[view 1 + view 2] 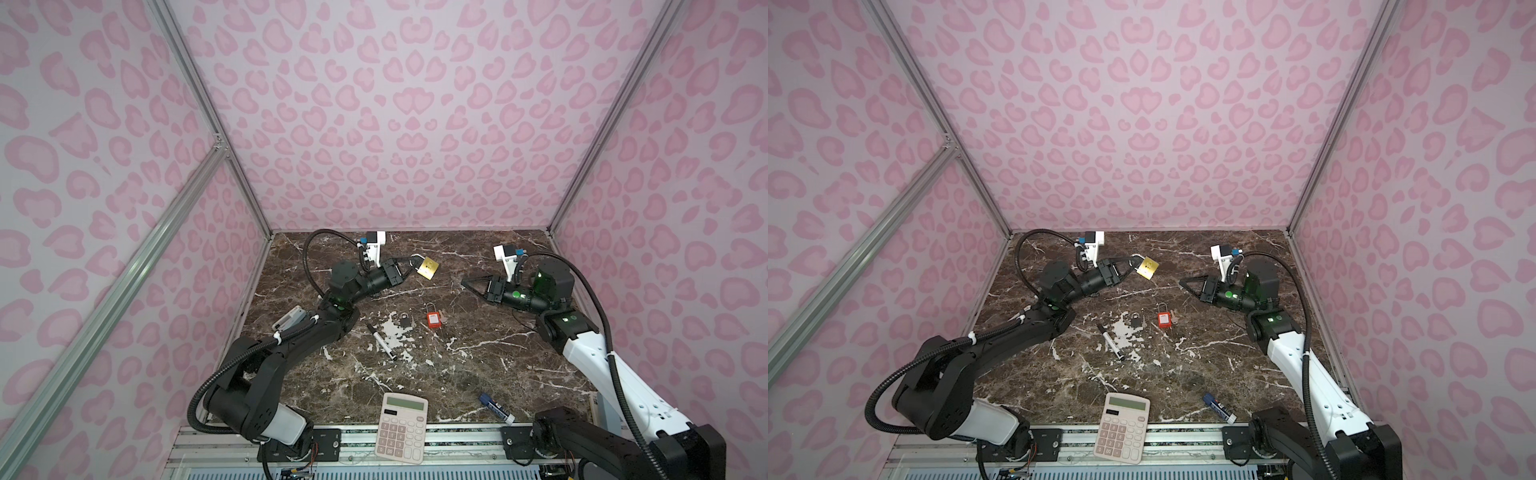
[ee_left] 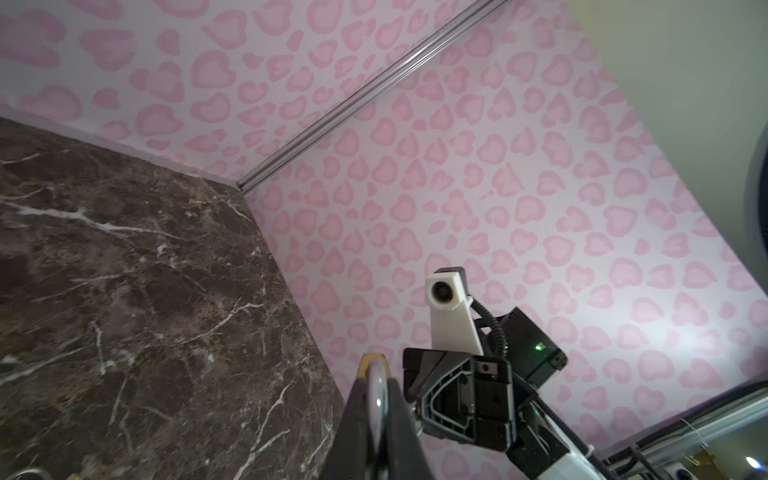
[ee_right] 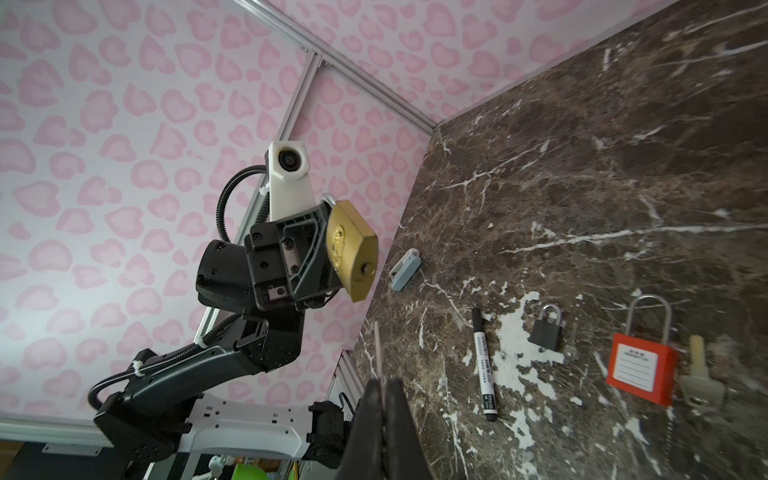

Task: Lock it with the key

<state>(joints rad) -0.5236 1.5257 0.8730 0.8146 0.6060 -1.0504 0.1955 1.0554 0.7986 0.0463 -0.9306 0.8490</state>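
The left gripper (image 1: pixel 411 266) pinches the brass padlock (image 1: pixel 428 268) by its shackle above the surface (image 1: pixel 457 365). The right gripper (image 1: pixel 464 283), pressed together on a thin key (image 3: pixel 376 347), points toward it, apart.

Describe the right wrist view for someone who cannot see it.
The left gripper holds a brass padlock aloft, keyhole toward the right gripper, which pinches a thin key. A marker, black padlock and red padlock lie on the table.
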